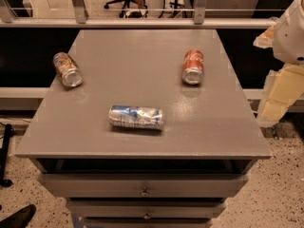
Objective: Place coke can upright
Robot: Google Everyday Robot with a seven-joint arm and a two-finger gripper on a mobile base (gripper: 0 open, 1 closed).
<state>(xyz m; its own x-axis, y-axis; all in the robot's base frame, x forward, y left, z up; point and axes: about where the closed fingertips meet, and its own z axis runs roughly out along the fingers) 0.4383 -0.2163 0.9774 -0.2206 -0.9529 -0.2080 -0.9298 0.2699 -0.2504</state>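
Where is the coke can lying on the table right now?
In the camera view, the coke can lies on its side at the right rear of the table, beyond the blue-and-silver can; the claw hangs past the table's right edge.

Coke can lying right on table; gripper beyond right edge.

Red-orange coke can; pale-yellow tool, right
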